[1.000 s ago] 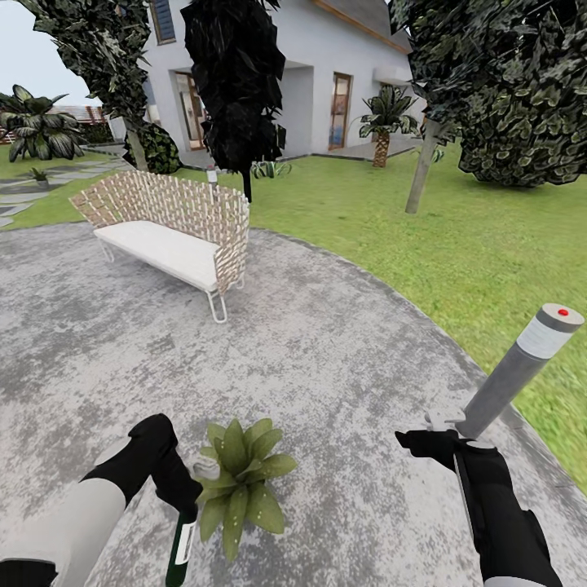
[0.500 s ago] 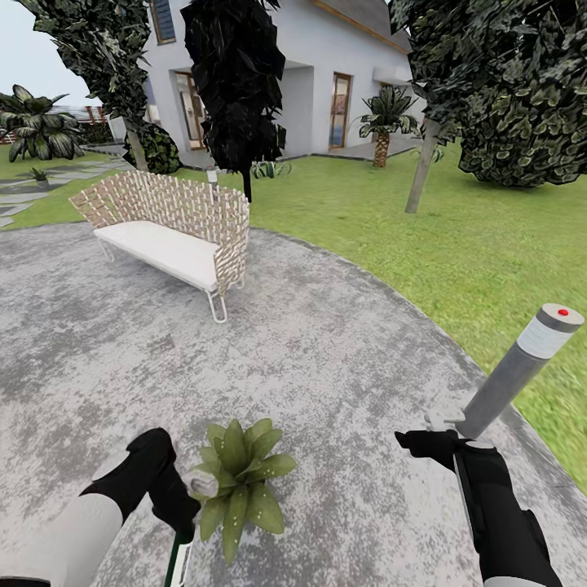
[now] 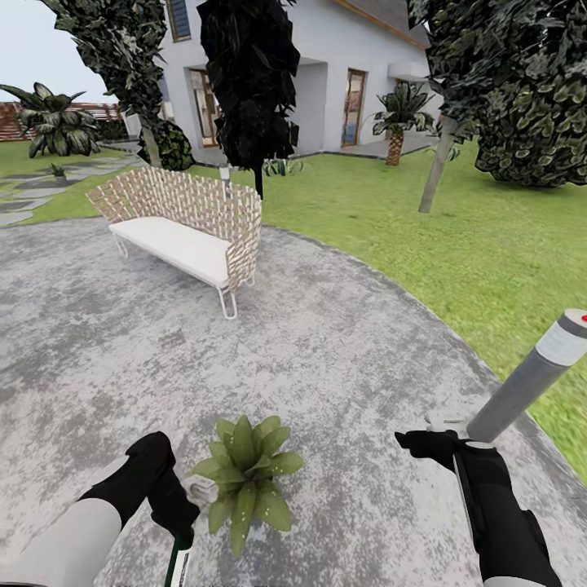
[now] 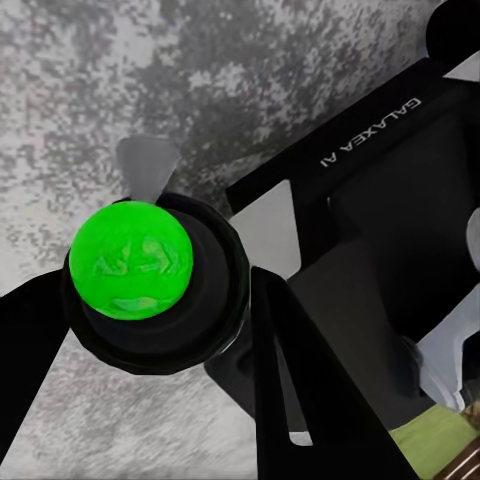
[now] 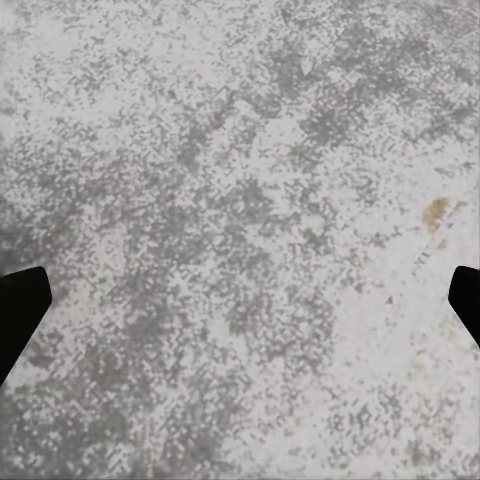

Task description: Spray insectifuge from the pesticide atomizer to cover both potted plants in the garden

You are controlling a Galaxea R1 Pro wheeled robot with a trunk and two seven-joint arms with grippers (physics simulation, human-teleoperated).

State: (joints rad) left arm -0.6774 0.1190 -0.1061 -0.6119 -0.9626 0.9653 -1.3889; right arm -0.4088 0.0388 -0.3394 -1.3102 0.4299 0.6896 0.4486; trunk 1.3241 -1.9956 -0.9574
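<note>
One potted plant (image 3: 244, 477), a low rosette of pointed green leaves, sits on the grey patio (image 3: 326, 342) in the head view's lower middle; its pot is hidden under the leaves. Tiny whitish specks of insectifuge (image 3: 262, 507) dot some leaves. My left gripper (image 3: 181, 522) is shut on the pesticide atomizer (image 3: 200, 491), whose white head almost touches the plant's left side and whose dark body hangs below. In the left wrist view, black fingers (image 4: 290, 350) clamp the atomizer's bright green round end (image 4: 130, 258). My right gripper (image 3: 417, 443) hovers open over bare paving, its fingertips (image 5: 20, 310) wide apart.
A grey bollard lamp (image 3: 534, 375) with a red dot leans just past my right gripper at the patio's edge. A woven bench (image 3: 183, 232) with a white seat stands at the far left of the patio. Lawn (image 3: 489, 261), trees and a house lie beyond.
The head camera has turned a little, sliding the whole scene rightward. My left forearm sank slightly. Whitish specks now show on the plant's leaves.
</note>
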